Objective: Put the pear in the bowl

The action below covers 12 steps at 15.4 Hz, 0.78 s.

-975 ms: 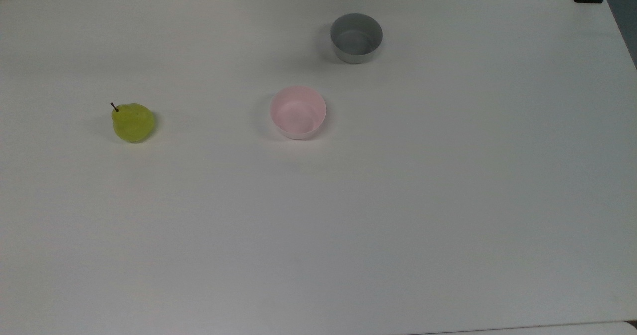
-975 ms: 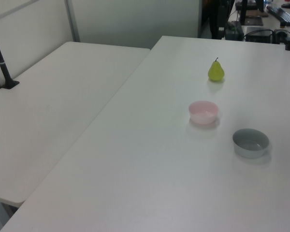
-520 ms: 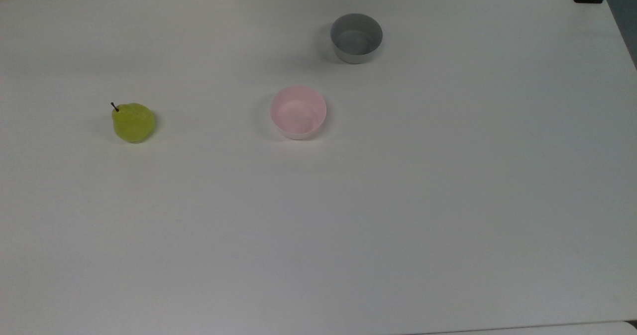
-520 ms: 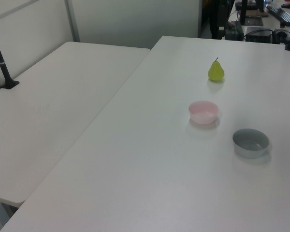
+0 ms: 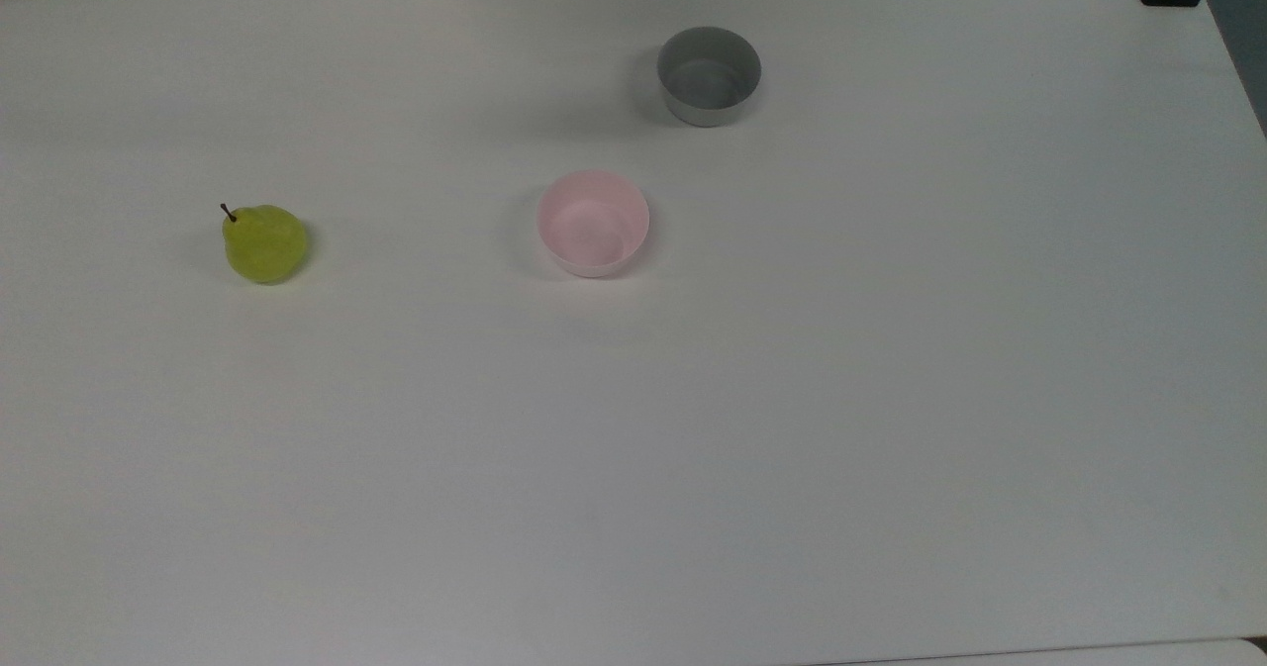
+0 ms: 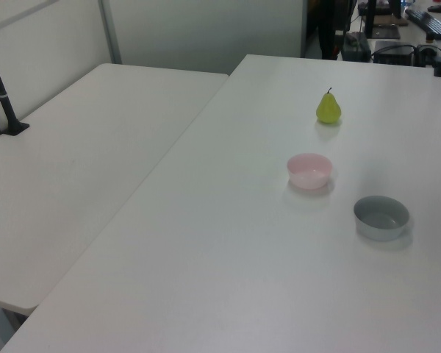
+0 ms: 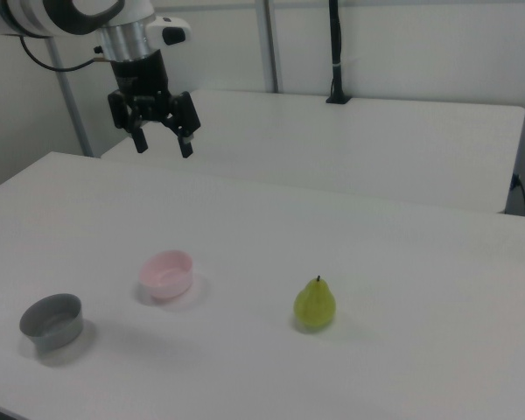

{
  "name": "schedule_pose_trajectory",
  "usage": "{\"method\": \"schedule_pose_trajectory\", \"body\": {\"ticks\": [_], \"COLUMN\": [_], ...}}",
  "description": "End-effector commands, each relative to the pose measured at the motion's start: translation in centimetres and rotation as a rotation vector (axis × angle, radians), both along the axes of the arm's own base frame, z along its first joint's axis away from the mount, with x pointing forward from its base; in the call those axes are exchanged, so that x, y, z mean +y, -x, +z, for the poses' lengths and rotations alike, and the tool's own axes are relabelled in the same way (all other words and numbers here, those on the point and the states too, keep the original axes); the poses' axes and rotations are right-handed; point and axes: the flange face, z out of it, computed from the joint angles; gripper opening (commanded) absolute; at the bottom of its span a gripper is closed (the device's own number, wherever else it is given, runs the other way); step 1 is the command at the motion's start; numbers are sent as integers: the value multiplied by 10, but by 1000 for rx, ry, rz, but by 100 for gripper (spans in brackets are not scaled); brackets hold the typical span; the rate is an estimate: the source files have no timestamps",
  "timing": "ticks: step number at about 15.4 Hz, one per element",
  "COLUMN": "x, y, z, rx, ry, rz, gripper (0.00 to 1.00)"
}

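Note:
The yellow-green pear point(image 5: 264, 243) point(image 6: 328, 109) point(image 7: 315, 305) stands upright on the white table with its dark stem up, at the top view's left. The pale pink bowl point(image 5: 593, 223) point(image 6: 309, 170) point(image 7: 167, 273) sits empty near the table's middle, well apart from the pear. In the right view my gripper point(image 7: 164, 142) hangs high above the table, up and to the left of the pink bowl. Its two fingers point down and stand open with nothing between them.
A grey bowl point(image 5: 709, 74) point(image 6: 381, 216) point(image 7: 52, 320) stands empty beyond the pink one, toward the top view's upper edge. A second white table point(image 6: 81, 162) adjoins on the left view's left, with a black pole point(image 6: 1, 92) clamped to it.

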Motion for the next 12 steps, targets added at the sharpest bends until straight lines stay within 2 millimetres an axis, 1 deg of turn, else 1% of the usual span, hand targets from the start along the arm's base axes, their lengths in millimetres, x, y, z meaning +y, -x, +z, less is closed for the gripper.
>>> {"method": "schedule_pose_trajectory", "body": {"ticks": [1,4,5,6,8,9,11,12], "x": [-43,-68,-79,-88,-116,-130,-157,-168], "y": [-24,-27,-31,-34,-37,-38,-43,-43], "z": [-2,-8,-14,-15,-23,-31,-39,-52], "rx": [-18,-2,-1,-20,-28,-21,-67,-73], "ry": [49,90,102,110,116,116,131,136], "rz": [-23,-7,12,25,13,7,26,24], "gripper": [100,100,100,100,100,100,100,100]}}
